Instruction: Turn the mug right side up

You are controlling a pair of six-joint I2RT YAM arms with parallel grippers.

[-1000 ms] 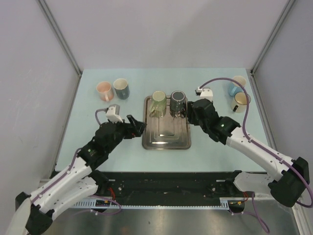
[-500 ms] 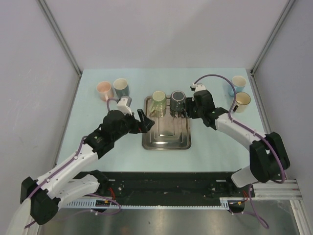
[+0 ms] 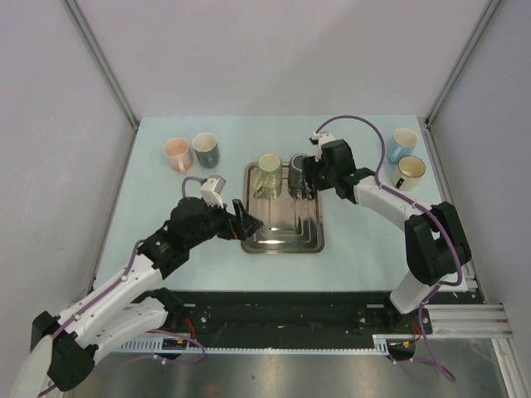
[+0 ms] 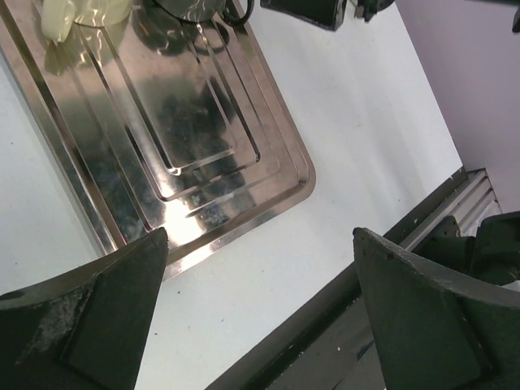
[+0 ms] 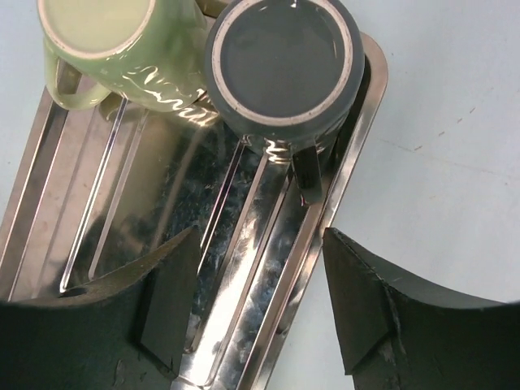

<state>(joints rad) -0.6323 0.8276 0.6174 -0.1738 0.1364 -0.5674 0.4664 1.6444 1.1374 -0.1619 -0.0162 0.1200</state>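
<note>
Two mugs stand bottom-up at the far end of the steel tray (image 3: 282, 236): a pale green mug (image 3: 268, 168) (image 5: 106, 41) and a dark grey mug (image 3: 296, 164) (image 5: 280, 61), whose handle (image 5: 307, 175) points toward my right gripper. That right gripper (image 3: 303, 184) (image 5: 260, 309) hovers open just above and beside the grey mug, holding nothing. My left gripper (image 3: 247, 222) (image 4: 260, 309) is wide open and empty over the tray's near left edge (image 4: 219, 236). In the left wrist view only the lower parts of both mugs show at the top.
A pink mug (image 3: 177, 152) and a dark teal mug (image 3: 205, 150) stand upright at the back left. A blue mug (image 3: 401, 143) and a cream mug (image 3: 406, 172) stand at the back right. The black front rail (image 4: 390, 268) runs along the table's near edge.
My right gripper has swung from the tray's right side up and left, over the grey mug. The left gripper moved only a little, staying by the tray's near left edge.
</note>
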